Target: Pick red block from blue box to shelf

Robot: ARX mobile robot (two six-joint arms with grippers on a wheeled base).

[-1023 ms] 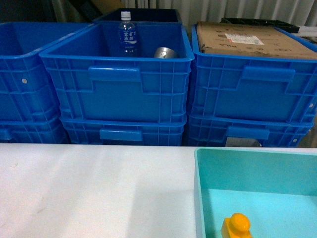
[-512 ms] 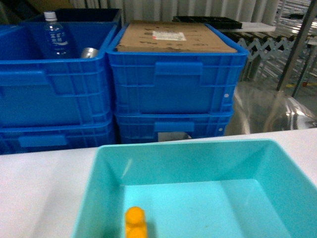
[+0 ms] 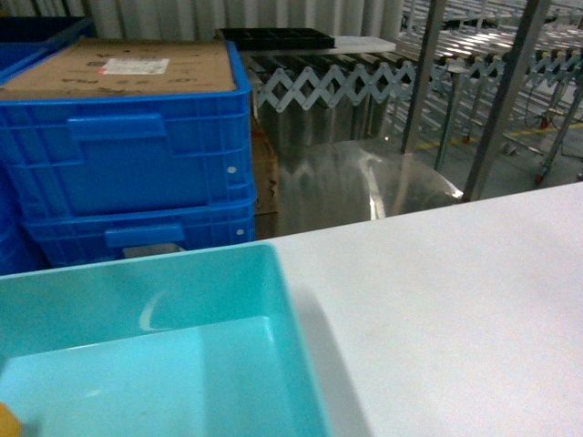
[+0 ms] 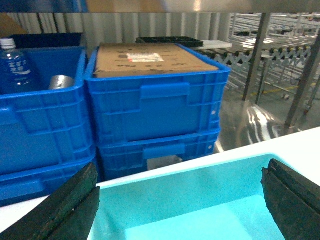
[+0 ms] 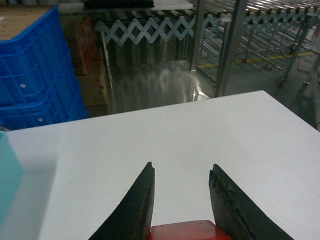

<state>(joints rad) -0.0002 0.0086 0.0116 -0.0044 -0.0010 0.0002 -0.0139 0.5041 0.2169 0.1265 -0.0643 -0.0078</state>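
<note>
My right gripper [image 5: 182, 167] is shut on the red block [image 5: 182, 231], which sits deep between the two dark fingers above the white table [image 5: 175, 135]. The blue box [image 3: 282, 300], a turquoise tub, stands on the table at the lower left of the head view. My left gripper [image 4: 181, 172] hangs wide open over that tub [image 4: 190, 200] with nothing between its fingers. The shelf [image 3: 510, 82] of shiny steel uprights stands beyond the table's far edge at the upper right, also visible from the right wrist [image 5: 230, 45]. Neither gripper shows in the head view.
A yellow-orange block [image 3: 7, 423] peeks out at the tub's bottom left corner. Stacked dark blue crates [image 3: 137, 146] stand behind the table, one topped with cardboard [image 3: 118, 68], another holding a bottle [image 4: 15, 67] and a can [image 4: 61, 82]. An expanding conveyor [image 3: 337, 82] runs at the back.
The head view has swung right: the crates and turquoise tub slid to the left, the yellow block nearly left the frame, and the steel uprights and bare white table came into view.
</note>
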